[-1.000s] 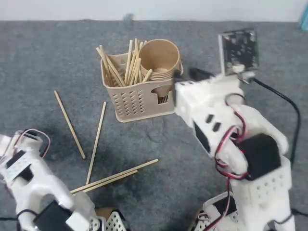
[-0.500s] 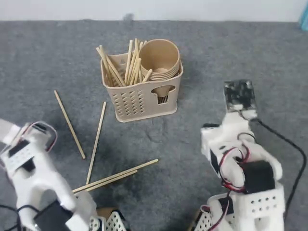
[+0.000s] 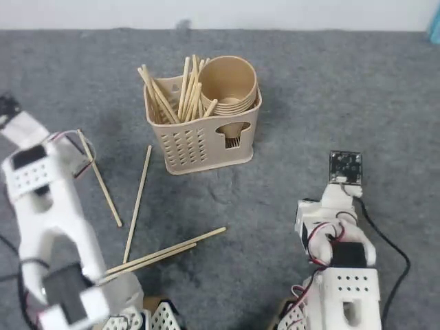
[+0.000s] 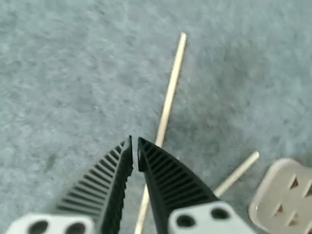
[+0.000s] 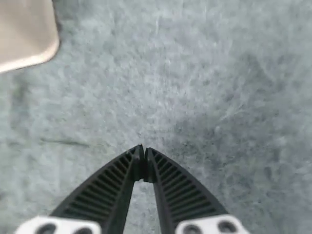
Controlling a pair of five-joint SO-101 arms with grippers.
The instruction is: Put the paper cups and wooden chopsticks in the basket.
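The beige basket (image 3: 203, 141) stands at the middle of the grey carpet, holding stacked paper cups (image 3: 229, 82) and several wooden chopsticks (image 3: 175, 93). Loose chopsticks lie left and in front of it: one (image 3: 103, 185) partly under the left arm (image 3: 41, 185), one (image 3: 138, 199) beside it, and a pair (image 3: 168, 249) nearer the front. My left gripper (image 4: 134, 144) is shut and empty, hovering just above a chopstick (image 4: 171, 87), with another chopstick (image 4: 239, 171) and the basket's corner (image 4: 285, 195) nearby. My right gripper (image 5: 143, 148) is shut and empty over bare carpet, the basket's corner (image 5: 27, 34) farther off.
The right arm (image 3: 337, 227) is folded low at the front right, well away from the basket. Bare carpet stretches right of the basket and behind it up to the pale wall (image 3: 220, 12).
The right arm has pulled back from the basket and folded down at the front right. The left arm has swung up and out over the leftmost chopstick.
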